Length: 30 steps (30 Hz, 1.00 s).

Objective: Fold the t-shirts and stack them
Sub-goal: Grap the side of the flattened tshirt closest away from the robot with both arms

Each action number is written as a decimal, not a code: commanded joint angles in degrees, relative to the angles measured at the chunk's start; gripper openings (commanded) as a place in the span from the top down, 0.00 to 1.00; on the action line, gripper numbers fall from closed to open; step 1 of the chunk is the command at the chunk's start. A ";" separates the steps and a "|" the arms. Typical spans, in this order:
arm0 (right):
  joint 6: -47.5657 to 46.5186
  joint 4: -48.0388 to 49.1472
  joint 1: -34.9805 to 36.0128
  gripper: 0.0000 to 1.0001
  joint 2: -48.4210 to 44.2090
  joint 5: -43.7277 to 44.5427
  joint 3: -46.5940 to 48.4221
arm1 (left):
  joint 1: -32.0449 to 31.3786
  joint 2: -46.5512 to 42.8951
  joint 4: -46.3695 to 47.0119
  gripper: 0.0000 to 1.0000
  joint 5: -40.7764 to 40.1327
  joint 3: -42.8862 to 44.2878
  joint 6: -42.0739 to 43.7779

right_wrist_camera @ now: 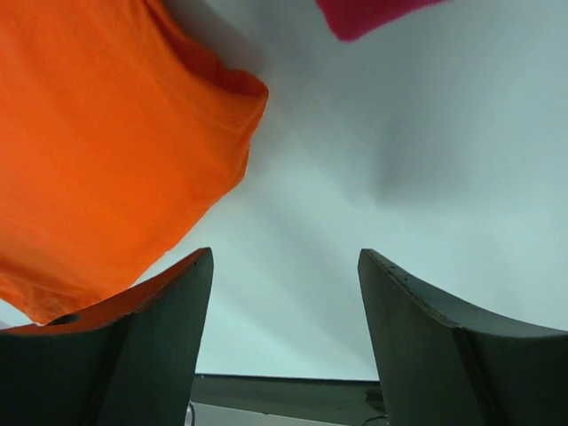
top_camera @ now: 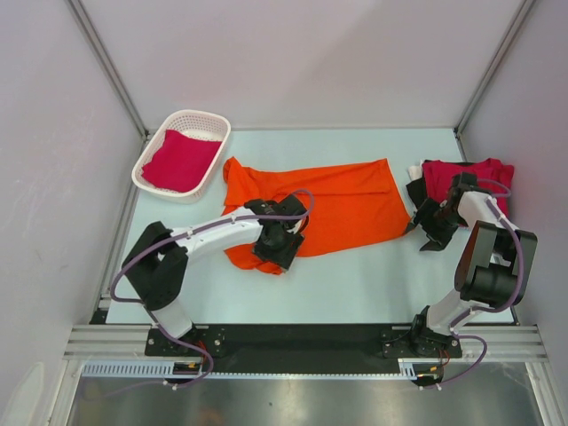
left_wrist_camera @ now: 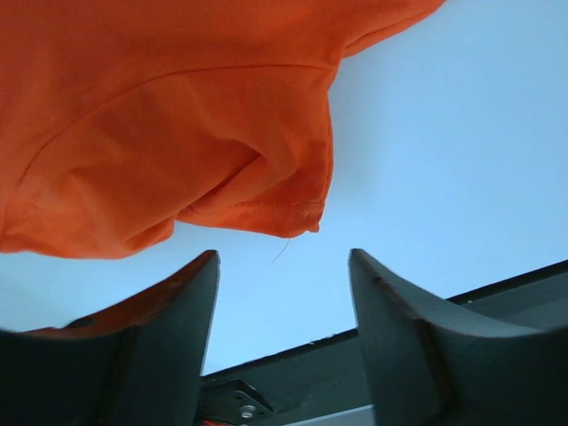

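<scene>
From above, the orange t-shirt lay spread out, the left gripper over its near-left corner and the right gripper just off its right edge; each wrist view showed open, empty jaws, so folding seemingly awaited a corner grasp.

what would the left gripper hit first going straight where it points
Probably the orange t-shirt: its bunched hem lies just ahead, between the open fingers of the left gripper. Depth is unclear; the table might come first.
</scene>
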 commanded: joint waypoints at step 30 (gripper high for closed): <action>5.44 14.58 5.54 1.00 11.09 0.04 4.68 | -1.98 9.16 -3.70 1.00 -5.43 5.72 1.57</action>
